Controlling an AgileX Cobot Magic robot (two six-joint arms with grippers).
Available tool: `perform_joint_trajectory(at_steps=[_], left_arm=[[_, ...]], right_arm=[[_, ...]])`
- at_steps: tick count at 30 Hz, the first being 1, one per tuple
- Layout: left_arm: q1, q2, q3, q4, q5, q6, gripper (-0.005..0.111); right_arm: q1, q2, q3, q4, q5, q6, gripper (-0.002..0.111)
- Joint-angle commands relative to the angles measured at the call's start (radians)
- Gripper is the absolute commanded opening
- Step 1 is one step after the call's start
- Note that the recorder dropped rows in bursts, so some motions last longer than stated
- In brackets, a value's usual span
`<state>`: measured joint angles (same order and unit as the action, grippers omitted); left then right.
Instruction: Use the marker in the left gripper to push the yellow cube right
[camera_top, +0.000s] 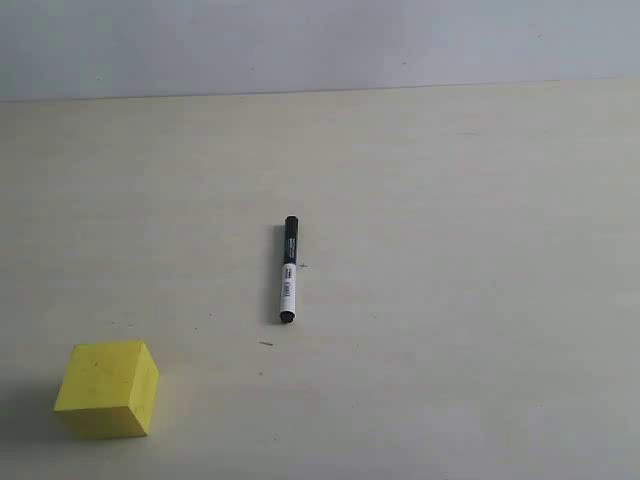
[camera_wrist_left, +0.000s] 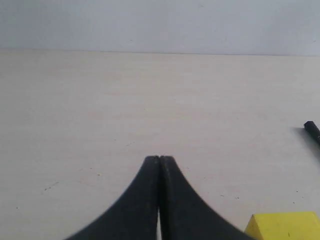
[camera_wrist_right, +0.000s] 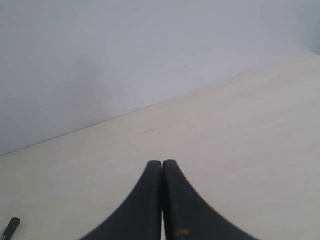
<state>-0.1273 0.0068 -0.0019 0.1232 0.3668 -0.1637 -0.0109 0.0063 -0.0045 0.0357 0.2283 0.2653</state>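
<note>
On the desk (camera_top: 450, 200), marker (camera_top: 288, 270) lies flat, unheld.
Both left gripper (camera_wrist_left: 159, 158) and right gripper (camera_wrist_right: 162, 163) have fingers pressed together, empty; yellow cube (camera_top: 107, 388) sits well apart from marker.

Pale wood-grain tabletop (camera_top: 450, 300) fills scene. Plain grey-white wall (camera_top: 320, 40) along far edge. Tiny dark fleck (camera_top: 266, 344) near centre, perhaps scratch, too small to tell.

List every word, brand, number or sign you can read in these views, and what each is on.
No text is legible in any view.
On the marker: dark print on the white barrel, too small and blurred to read.
On the yellow cube: plain faces, no marking.
On the left gripper and right gripper: no lettering shows.
</note>
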Motion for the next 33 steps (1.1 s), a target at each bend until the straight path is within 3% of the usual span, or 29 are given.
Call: perform_joint_trajectory(at_steps=[1, 10, 16, 18, 21, 26, 30, 33], left_arm=[[0.001, -0.007, 0.002, -0.003, -0.012, 0.004, 0.0], [0.001, -0.007, 0.002, -0.001, -0.012, 0.01, 0.0], [0.001, -0.007, 0.002, 0.205, -0.056, 0.158, 0.0], [0.001, -0.007, 0.002, 0.27, -0.141, 0.181, 0.0], [0.001, -0.007, 0.002, 0.235, -0.418, 0.171, 0.0], [0.001, -0.007, 0.002, 0.212, -0.801, -0.092, 0.0], [0.001, -0.007, 0.002, 0.214, -0.973, -0.338, 0.0], [0.001, -0.007, 0.002, 0.205, -1.022, -0.358, 0.0]], right_arm=[[-0.006, -0.006, 0.005, -0.001, -0.013, 0.0, 0.0], [-0.006, -0.006, 0.005, -0.001, -0.013, 0.0, 0.0], [-0.006, -0.006, 0.005, -0.001, -0.023, 0.0, 0.0], [-0.006, -0.006, 0.005, -0.001, -0.02, 0.0, 0.0], [-0.006, -0.006, 0.005, -0.001, -0.02, 0.0, 0.0], [-0.006, -0.006, 0.005, -0.001, -0.02, 0.0, 0.0], [-0.006, -0.006, 0.005, -0.001, -0.02, 0.0, 0.0], [-0.006, -0.006, 0.005, -0.001, -0.02, 0.0, 0.0]])
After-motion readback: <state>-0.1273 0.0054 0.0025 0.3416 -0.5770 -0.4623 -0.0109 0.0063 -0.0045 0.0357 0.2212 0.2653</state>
